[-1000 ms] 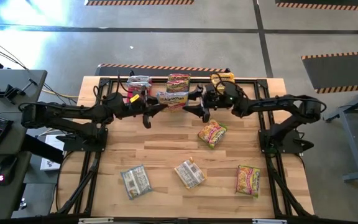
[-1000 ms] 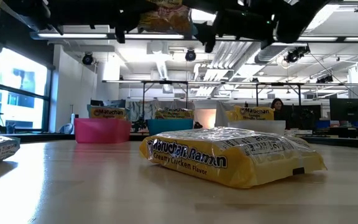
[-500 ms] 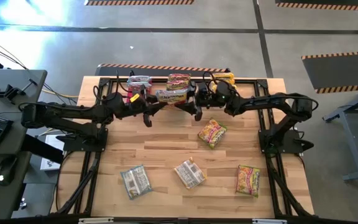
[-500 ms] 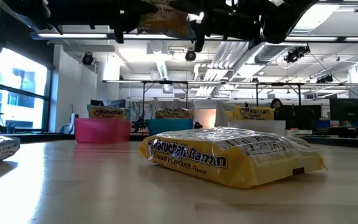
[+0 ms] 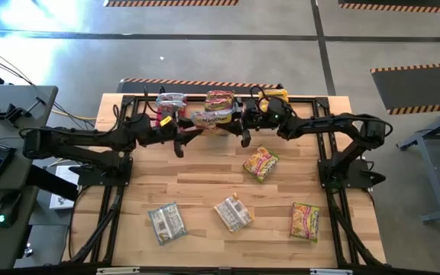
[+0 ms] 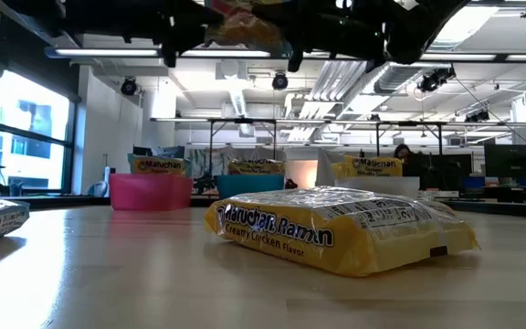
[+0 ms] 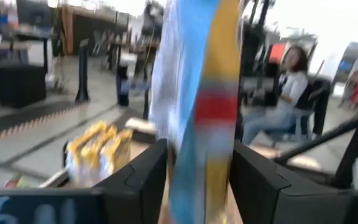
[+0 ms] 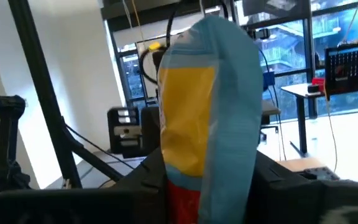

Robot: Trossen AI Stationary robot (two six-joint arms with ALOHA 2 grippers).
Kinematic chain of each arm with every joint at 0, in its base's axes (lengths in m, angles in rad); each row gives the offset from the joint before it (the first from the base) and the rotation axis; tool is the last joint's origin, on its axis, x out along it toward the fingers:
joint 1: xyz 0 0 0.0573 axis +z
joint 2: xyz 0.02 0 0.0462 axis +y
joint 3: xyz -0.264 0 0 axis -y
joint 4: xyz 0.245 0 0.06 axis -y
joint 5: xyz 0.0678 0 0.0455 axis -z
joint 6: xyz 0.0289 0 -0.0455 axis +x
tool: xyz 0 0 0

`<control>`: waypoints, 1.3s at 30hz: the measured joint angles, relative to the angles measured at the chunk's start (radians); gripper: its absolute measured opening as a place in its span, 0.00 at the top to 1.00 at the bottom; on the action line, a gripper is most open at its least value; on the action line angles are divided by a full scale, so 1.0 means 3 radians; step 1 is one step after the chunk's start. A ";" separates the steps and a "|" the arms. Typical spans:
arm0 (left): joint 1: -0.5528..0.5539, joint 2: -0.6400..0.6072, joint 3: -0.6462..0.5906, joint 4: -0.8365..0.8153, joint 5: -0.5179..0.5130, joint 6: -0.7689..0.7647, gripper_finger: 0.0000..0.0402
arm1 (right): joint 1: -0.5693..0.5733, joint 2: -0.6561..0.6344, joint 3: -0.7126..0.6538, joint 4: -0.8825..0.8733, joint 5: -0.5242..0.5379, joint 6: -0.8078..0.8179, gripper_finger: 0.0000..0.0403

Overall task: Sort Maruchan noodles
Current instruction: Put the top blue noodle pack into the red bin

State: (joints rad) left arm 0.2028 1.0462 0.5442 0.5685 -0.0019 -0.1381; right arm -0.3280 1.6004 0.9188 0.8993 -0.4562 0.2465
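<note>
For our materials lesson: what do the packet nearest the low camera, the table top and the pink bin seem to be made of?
Yellow packet: thin glossy plastic film, probably; it is crinkled with bright highlights. Table top: light wood, seemingly butcher-block; plank seams and grain show. Pink bin: likely moulded plastic, uniform colour with a smooth, slightly translucent look.

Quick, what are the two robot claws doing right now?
Left gripper: opening on the blue-and-yellow noodle packet, held up near the bins.
Right gripper: shut on the same packet's other end.
</note>
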 joint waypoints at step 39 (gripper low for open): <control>0.0203 0.0198 0.1737 -0.3783 0.0071 0.0122 0.51 | -0.0079 -0.0024 0.0000 -0.1253 -0.0241 -0.1176 0.74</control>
State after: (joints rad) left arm 0.2638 1.1056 1.0652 -0.5663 0.0193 -0.1015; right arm -0.3515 1.5932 0.9188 0.5235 -0.5285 -0.1062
